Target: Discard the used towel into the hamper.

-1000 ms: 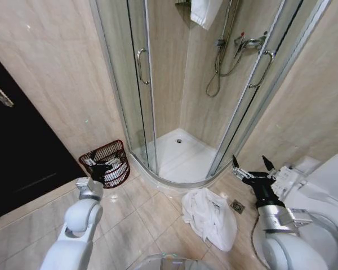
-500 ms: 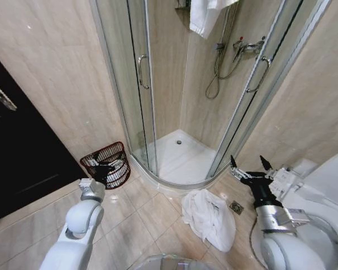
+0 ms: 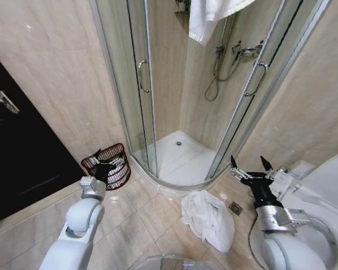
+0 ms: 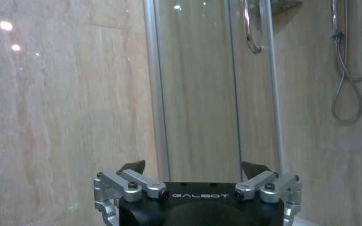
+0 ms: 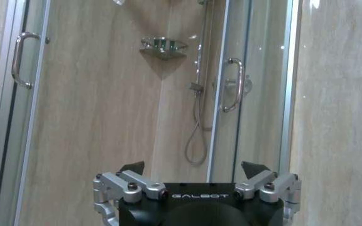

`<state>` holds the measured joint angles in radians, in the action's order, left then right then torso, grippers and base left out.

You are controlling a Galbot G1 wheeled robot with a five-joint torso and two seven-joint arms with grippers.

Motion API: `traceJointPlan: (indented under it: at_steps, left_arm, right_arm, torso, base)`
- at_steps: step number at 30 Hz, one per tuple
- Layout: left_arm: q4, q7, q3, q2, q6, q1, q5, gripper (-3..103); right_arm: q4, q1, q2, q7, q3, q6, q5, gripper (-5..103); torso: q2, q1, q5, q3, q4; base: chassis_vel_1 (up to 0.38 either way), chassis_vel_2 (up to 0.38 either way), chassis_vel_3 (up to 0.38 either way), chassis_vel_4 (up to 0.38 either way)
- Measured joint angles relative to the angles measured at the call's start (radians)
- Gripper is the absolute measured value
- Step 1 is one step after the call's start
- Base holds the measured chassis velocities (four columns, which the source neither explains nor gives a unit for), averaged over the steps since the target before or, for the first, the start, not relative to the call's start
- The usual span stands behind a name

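**Bathroom floor: towel down, hamper waiting, both arms unladen**

1. Shower enclosure [image 3: 180, 112]. Curved glass cabin in the corner, doors parted, white tray inside. A second white towel [image 3: 205, 17] hangs high at its top, out of play.

2. Used towel [image 3: 208, 216]. White, crumpled in a heap on the floor tiles just outside the shower threshold, beside a small floor drain [image 3: 235, 208]. It lies nearer the right arm than the left, and well apart from the hamper. Judged untouched: nothing grips it.

3. Hamper [image 3: 108, 166]. Dark reddish-brown open-weave basket, tilted against the wall left of the shower door, mouth open toward the room. Some pale contents show through the weave; what they are cannot be told.

4. Right gripper [image 3: 251, 166]. Raised beside the toilet, above and to the right of the towel. Fingers spread wide, holding nothing, touching nothing.

5. Left gripper [image 4: 193, 169]. Held forward near the hamper, facing wall and glass. Fingers likewise spread wide and empty.
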<state>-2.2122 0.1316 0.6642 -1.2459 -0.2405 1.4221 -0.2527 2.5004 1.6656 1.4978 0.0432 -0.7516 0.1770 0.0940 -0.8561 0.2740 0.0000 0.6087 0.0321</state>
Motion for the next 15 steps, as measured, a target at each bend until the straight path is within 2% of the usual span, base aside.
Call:
traceJointPlan:
  at_steps: [15]
  left_arm:
    - [-0.016, 0.027, -0.012, -0.003, -0.036, -0.017, -0.007, 100]
  right_arm:
    - [0.0, 0.002, -0.003, -0.005, -0.007, 0.002, 0.01, 100]
  torso:
    - [-0.073, 0.032, 0.0, 0.041, -0.0001]
  base:
    - [0.0, 0.0, 0.0, 0.0]
